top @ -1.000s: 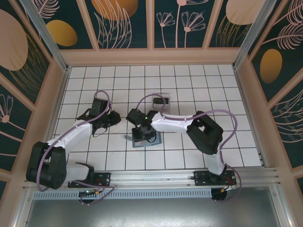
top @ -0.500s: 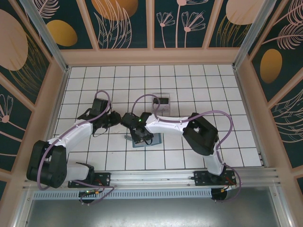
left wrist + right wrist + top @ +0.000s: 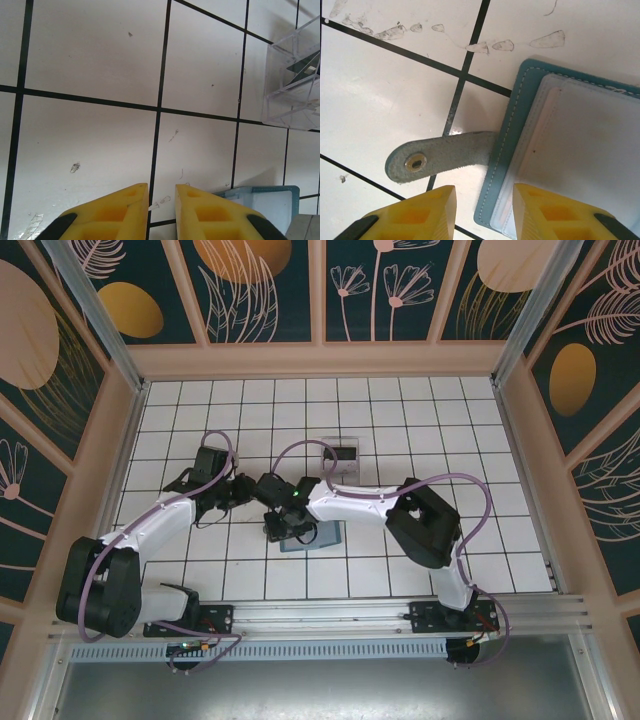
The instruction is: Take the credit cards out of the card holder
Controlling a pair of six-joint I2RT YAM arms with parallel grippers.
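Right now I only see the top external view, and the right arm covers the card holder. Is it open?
Observer: Yes. The card holder lies open, flat, grey-blue inside up.
Operator: And its strap?
Observer: The strap tab lies flat on the tile, sticking out from the holder's stitched edge, snap up.
Operator: Anything held on the left?
Observer: No. The left end effector has nothing between its narrowly parted fingers.
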